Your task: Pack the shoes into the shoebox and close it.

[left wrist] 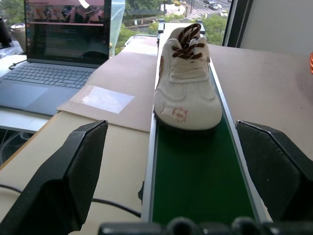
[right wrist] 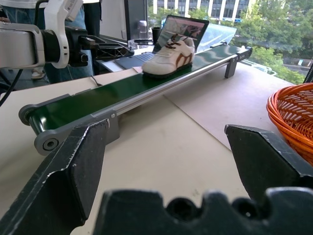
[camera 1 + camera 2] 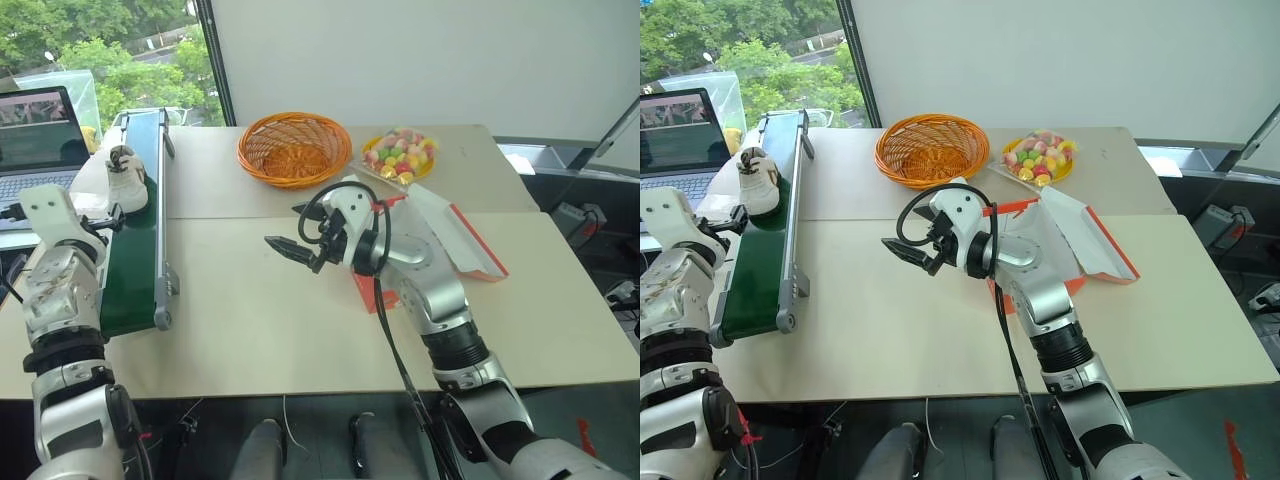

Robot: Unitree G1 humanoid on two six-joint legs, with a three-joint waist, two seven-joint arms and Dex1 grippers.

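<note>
- Black fingers of the left gripper stand spread wide, nothing between them — it is aimed along the green conveyor belt at the toe of a shoe.
- Right gripper: fingers likewise spread and empty, held above the bare beige table, pointing toward the belt.
- Shoe: white, dark laces, a brown stripe on its side; it stands upright on the belt, toe toward the left gripper, a little way ahead of the fingers.
- Shoebox: red-orange, lid open, on the table just behind the right forearm — partly hidden by it.
- Wicker basket: orange, round, beyond the right gripper.
- Bowl of coloured sweets: beside the basket.
- Laptop: open, left of the belt.
</note>
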